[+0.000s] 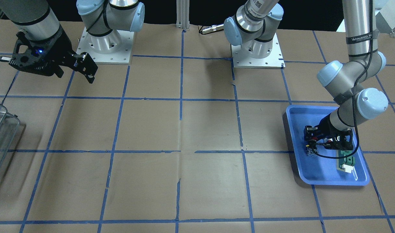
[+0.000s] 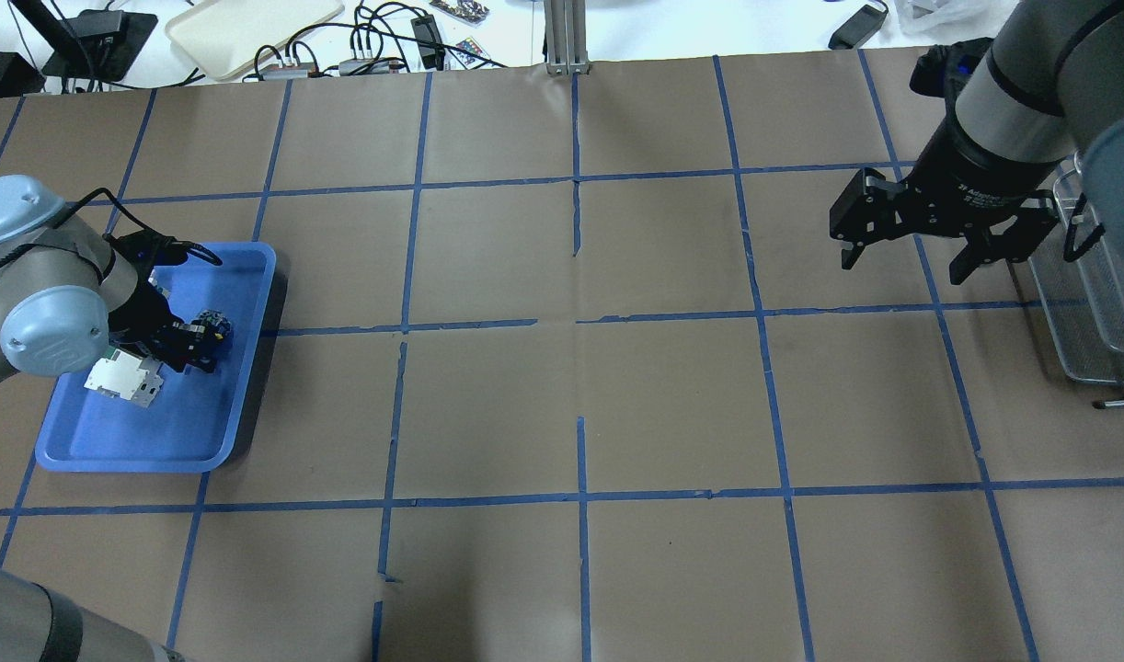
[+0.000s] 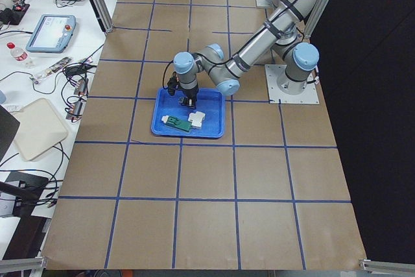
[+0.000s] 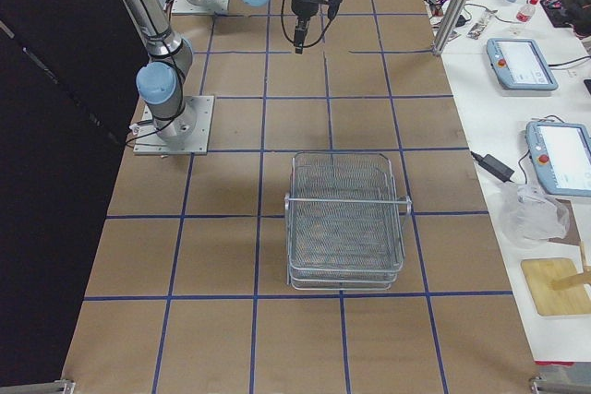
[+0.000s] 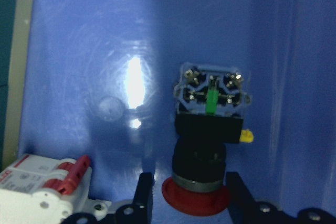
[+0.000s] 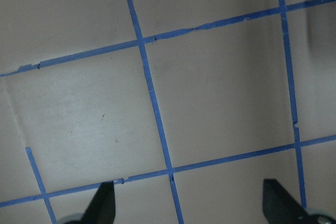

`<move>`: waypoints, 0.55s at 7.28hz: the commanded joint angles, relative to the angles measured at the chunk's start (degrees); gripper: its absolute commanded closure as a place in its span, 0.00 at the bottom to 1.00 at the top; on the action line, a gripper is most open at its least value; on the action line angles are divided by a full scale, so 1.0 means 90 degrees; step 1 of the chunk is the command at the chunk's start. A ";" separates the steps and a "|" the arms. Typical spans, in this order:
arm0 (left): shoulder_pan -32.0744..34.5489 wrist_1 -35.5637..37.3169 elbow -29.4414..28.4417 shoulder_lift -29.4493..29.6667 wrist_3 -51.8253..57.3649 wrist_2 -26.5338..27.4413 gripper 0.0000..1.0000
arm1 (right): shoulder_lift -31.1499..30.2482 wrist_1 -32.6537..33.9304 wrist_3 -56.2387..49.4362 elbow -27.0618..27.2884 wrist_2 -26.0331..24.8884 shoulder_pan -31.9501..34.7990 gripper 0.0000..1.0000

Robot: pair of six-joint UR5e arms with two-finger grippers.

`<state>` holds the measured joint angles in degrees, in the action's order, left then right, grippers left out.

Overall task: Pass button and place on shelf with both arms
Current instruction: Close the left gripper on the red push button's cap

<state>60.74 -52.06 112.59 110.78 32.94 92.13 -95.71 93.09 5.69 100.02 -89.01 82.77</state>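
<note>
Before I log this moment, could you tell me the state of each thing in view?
Button: lying on its side in the blue tray.
Left gripper: open, fingers flanking the button's cap.
Right gripper: open, empty, above the table.
Shelf: empty.

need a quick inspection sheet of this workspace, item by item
surface: brown paper table with blue tape grid
job's things: button on its side in the blue tray; shelf by the right arm, nothing seen in it
clutter: white-and-red block and green part, same tray
grippers: left gripper open, flanking the button's red cap; right gripper open, empty, above the table
cables: black cable loops off the left wrist over the tray
surroundings: teach pendants on the side bench
</note>
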 commanded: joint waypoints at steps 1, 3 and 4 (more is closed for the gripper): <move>0.0048 -0.0026 -0.0058 -0.0082 0.0313 0.0017 0.90 | 0.0000 0.0126 0.0536 0.0019 0.0385 -0.0037 0.00; 0.0213 -0.0036 -0.0165 -0.0276 0.1187 -0.0070 0.98 | 0.0135 0.0039 0.1463 -0.0048 0.1049 -0.0066 0.00; 0.0504 -0.0046 -0.0195 -0.0423 0.1706 -0.0506 0.98 | 0.0242 0.0028 0.1835 -0.0165 0.1275 -0.0066 0.00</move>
<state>62.79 -52.37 111.28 108.53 42.17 90.86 -94.67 93.66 17.29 99.52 -80.69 82.24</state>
